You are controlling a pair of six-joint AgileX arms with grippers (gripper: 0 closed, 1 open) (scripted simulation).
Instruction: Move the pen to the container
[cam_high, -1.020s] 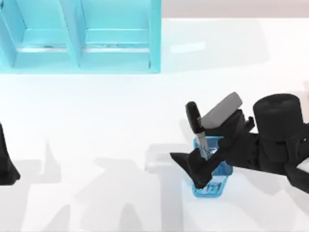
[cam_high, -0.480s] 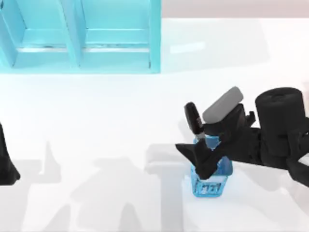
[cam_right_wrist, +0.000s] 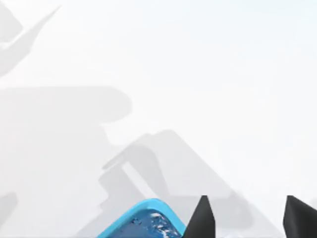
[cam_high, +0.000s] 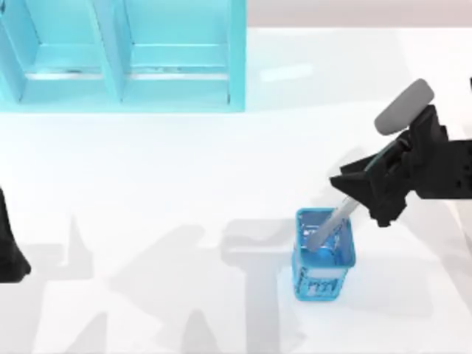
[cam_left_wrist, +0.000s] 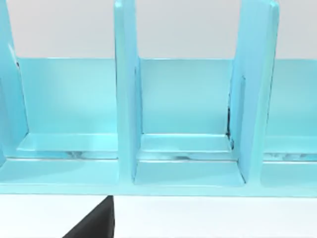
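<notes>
The pen [cam_high: 330,227] stands slanted in the container [cam_high: 322,284], a blue mesh cup right of the table's middle. Its silvery barrel leans up and to the right, and its upper end is hidden under my right gripper [cam_high: 359,200]. That gripper hovers just up and right of the cup. In the right wrist view its gripper [cam_right_wrist: 250,223] is closed, the two black fingertips [cam_right_wrist: 202,218] are apart with the pen between them, and the cup's rim [cam_right_wrist: 143,220] lies beside them. My left arm [cam_high: 10,251] is parked at the table's left edge.
A light blue shelf unit [cam_high: 125,55] with upright dividers stands at the back left, and the left wrist view faces its compartments [cam_left_wrist: 183,104]. White tabletop stretches between the shelf and the cup.
My right gripper has hold of the pen and has pulled it up and to the right. The pen is still partly in the cup and now leans to the right.
</notes>
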